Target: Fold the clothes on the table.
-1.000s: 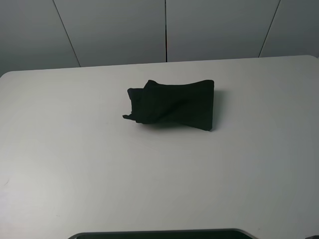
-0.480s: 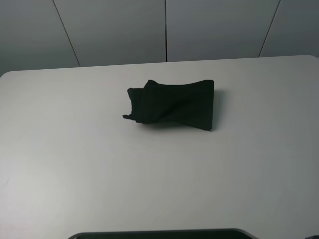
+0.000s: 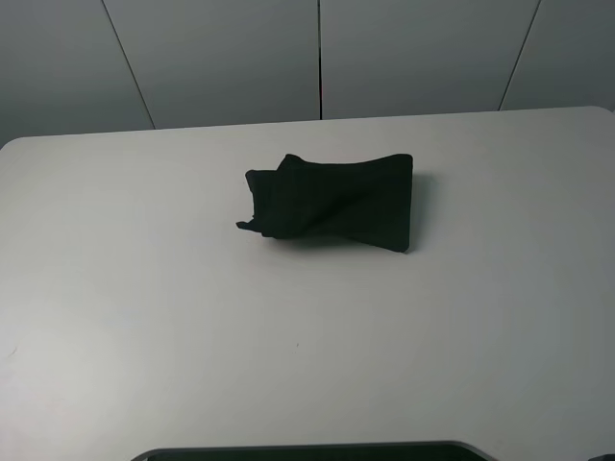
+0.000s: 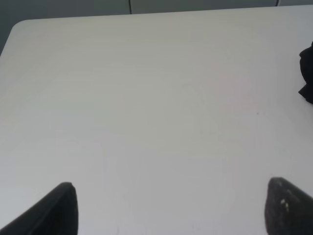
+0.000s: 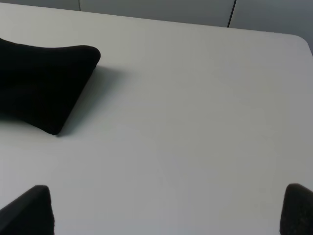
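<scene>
Jaws of both grippers stood released, holding nothing. The black T-shirt (image 3: 332,204) lay bundled mid-surface (image 3: 144,317), slightly far. Soft, light cloth, I judged; best taken at its right corners.

LEGIBLE TEXT: none | clothes (image 3: 332,202): folded, plain black faces only, no print showing | table (image 3: 144,317): plain white, unmarked | labels, brands, numbers, signs: none readable in any view
</scene>
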